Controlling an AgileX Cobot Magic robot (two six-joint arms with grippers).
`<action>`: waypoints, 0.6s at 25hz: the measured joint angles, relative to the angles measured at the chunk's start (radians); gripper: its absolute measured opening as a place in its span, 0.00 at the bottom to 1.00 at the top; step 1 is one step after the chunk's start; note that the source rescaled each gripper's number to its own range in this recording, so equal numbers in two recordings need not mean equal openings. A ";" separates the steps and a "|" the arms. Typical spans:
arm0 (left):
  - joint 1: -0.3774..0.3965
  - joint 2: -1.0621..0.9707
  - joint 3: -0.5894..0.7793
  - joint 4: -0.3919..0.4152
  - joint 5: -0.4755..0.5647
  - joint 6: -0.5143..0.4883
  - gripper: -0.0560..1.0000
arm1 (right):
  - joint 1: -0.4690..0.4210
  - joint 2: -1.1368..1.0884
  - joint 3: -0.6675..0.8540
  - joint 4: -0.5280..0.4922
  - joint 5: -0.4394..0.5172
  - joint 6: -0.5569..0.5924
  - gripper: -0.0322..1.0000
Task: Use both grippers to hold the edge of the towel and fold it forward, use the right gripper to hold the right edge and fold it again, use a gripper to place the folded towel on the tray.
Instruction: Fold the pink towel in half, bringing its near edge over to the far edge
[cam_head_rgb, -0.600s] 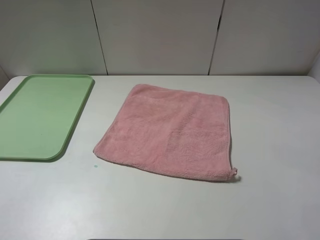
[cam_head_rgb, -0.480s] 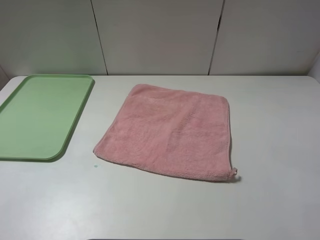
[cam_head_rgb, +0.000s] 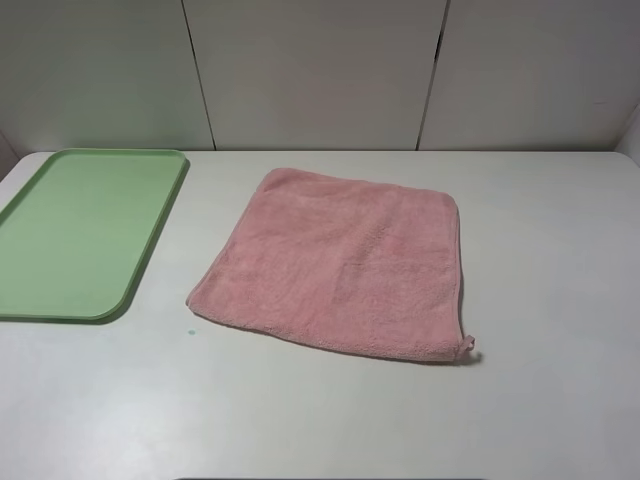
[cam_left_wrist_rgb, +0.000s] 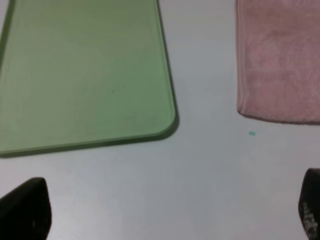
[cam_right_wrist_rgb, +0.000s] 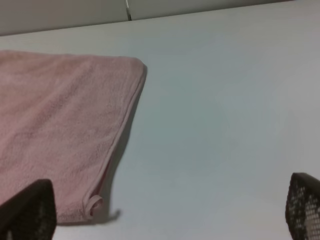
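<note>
White tabletop (cam_head_rgb: 300, 420) runs back to pale wall panels (cam_head_rgb: 320, 70). On it the towel (cam_head_rgb: 340, 262) lies flat and unfolded, a little right of the middle and turned slightly askew. Its loop tag (cam_head_rgb: 468, 344) pokes out at the near right corner. Compared with the high view half a second back, nothing about it has shifted: same outline, same corners, same tag. The tray (cam_head_rgb: 80, 235) also sits where it was, at the left of the table, apart from the towel and with nothing on it. A small green speck (cam_head_rgb: 191, 332) marks the table just off the towel's near left corner.

Neither of my arms shows in the high view. My left pincer (cam_left_wrist_rgb: 167, 207) hangs released, its dark fingertips (cam_left_wrist_rgb: 25, 212) spread to the edges of its own view. It is over bare table, near the tray's rounded corner and the towel's near left corner. My right pincer (cam_right_wrist_rgb: 165, 207) is spread just as wide and grasps nothing. It looks onto the towel's right hem and the tag.

From this stillness I judge that the task has not begun: no edge is gripped and the first fold is still ahead. Next I expect to bring both pincers down onto the towel's near edge, one toward each corner. They must pinch the cloth, not just the tag.
</note>
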 joint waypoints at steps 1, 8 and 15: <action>0.000 0.000 0.000 0.000 0.000 0.000 1.00 | 0.000 0.000 0.000 0.000 0.000 0.000 1.00; 0.000 0.000 0.000 0.000 0.000 0.000 1.00 | 0.000 0.000 0.000 0.000 0.000 0.000 1.00; 0.000 0.000 0.000 0.000 0.000 0.000 1.00 | 0.000 0.000 0.000 0.000 0.000 0.000 1.00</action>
